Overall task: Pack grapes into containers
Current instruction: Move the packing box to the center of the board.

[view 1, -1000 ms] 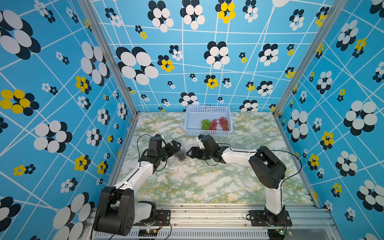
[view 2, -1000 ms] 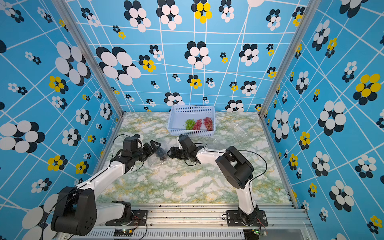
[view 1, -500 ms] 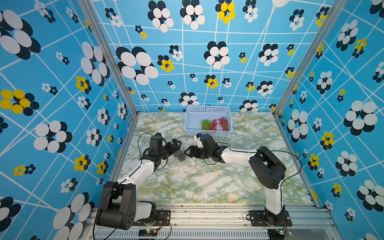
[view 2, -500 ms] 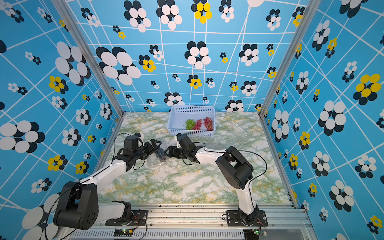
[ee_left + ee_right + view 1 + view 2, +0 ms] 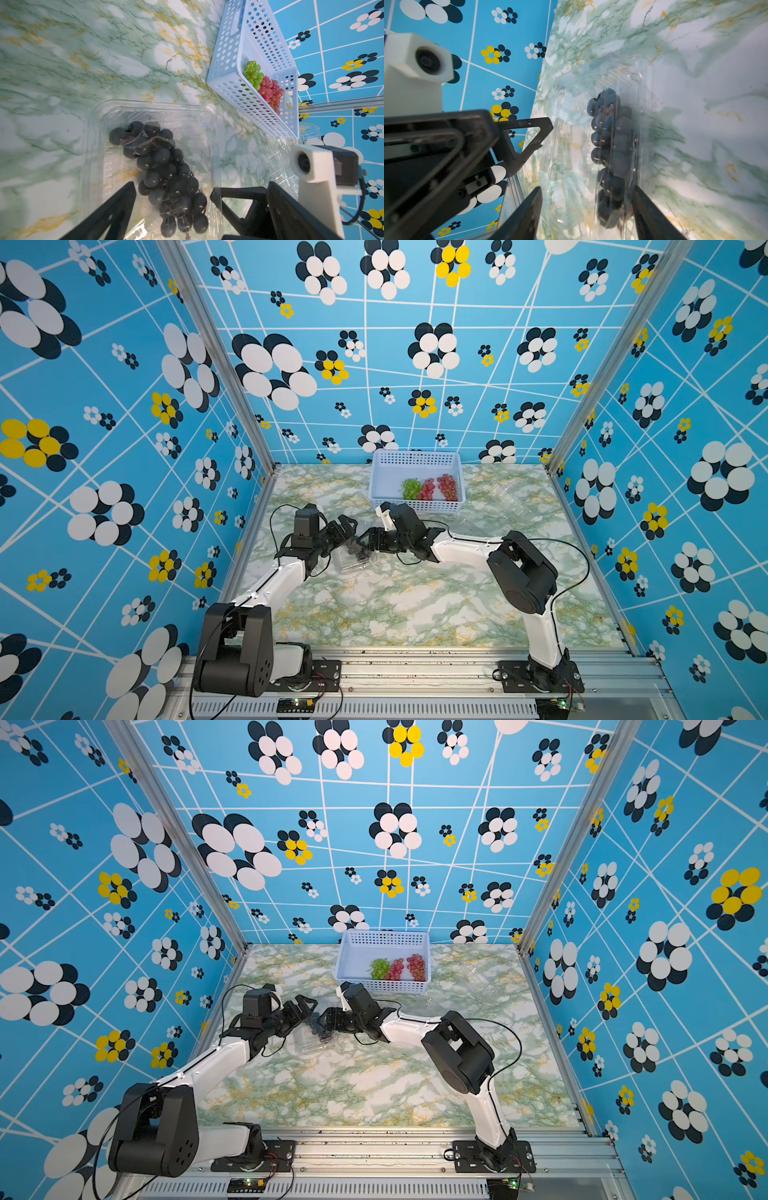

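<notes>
A clear container (image 5: 350,563) lies on the marble table between both arms, and a dark grapes bunch (image 5: 164,166) lies inside it. My left gripper (image 5: 174,199) is open wide, its fingers standing over and beside the container's near end. Opposite it, my right gripper (image 5: 586,207) is open too, one finger beside the dark grapes (image 5: 610,145), the other by the raised clear lid (image 5: 566,145). Green grapes (image 5: 410,488) and two red bunches (image 5: 428,489) (image 5: 448,486) lie in the basket.
The light-blue perforated basket (image 5: 415,455) stands at the back middle, just behind my right wrist. More clear containers (image 5: 509,499) lie on the table to its right. The blue patterned side wall is close by on the left.
My right gripper has moved left onto the container and its jaws have narrowed a little. The left gripper has barely moved and stays wide.
</notes>
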